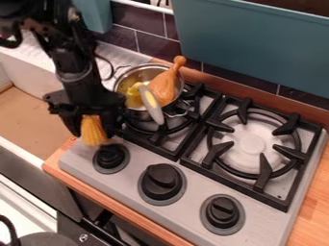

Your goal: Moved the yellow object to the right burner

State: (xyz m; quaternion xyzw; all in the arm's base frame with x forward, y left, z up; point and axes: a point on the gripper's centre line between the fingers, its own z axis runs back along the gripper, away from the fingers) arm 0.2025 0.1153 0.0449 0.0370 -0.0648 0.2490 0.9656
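Wooden surface (53, 161) edging frames a grey stovetop (80, 166), with dark tiles (138, 21) behind. Ribbed yellow object (94, 130) hangs between the fingers of the end effector (94, 136), which is closed on it, by the stovetop's left corner and just beside the left knob (110, 156). Behind and to the right, a metal pot (138, 111) stands on the left burner (173, 130). It holds a drumstick-shaped toy (164, 86) and a smaller yellow item (133, 93); a grey-and-yellow piece (151, 104) slants over its near rim. Farther right, well apart from the ribbed object, is the right burner (297, 153), its black prongs pointing inward. The middle knob (160, 181) and right knob (223, 211) line the front; the sink (26, 115) borders the left.
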